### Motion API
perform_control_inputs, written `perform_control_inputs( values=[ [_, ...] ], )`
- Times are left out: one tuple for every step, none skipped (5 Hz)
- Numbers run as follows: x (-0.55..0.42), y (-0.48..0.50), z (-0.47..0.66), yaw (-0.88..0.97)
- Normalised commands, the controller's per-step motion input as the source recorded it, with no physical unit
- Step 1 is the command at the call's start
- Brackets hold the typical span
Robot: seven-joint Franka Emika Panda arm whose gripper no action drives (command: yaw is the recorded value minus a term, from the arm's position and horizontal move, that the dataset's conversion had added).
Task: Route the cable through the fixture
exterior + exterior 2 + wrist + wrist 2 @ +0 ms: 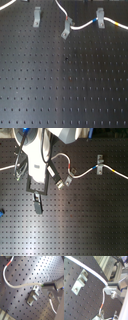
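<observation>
Seen in the second wrist view, the gripper point(109, 289) is clamped on the cable point(91, 271), its grey fingers pinching the white cord. One run of cord leaves the fingers and stretches taut across the perforated board point(79, 303). Just beyond the fingers stands the fixture point(79, 281), a slim grey clip. The cord passes close beside its upper end and appears not to be seated in it. The other run drops away from the fingers, past a red band point(101, 307), to a tilted clip point(102, 314) farther off. To do this well, keep the cord taut, carry it over the fixture's opening, and lower it squarely into the slot.
</observation>
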Motion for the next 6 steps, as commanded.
perform_control_inputs(
  values=[
    [-0.239, 0.034, 0.08, 0.00],
    [-0.233, 0.263, 0.36, 0.17],
    [-0.061, 0.410, 0.36, 0.30],
    [0.031, 0.432, 0.37, 0.29],
    [-0.216, 0.078, 0.20, 0.02],
    [-0.269, 0.105, 0.20, -0.09]
  ],
)
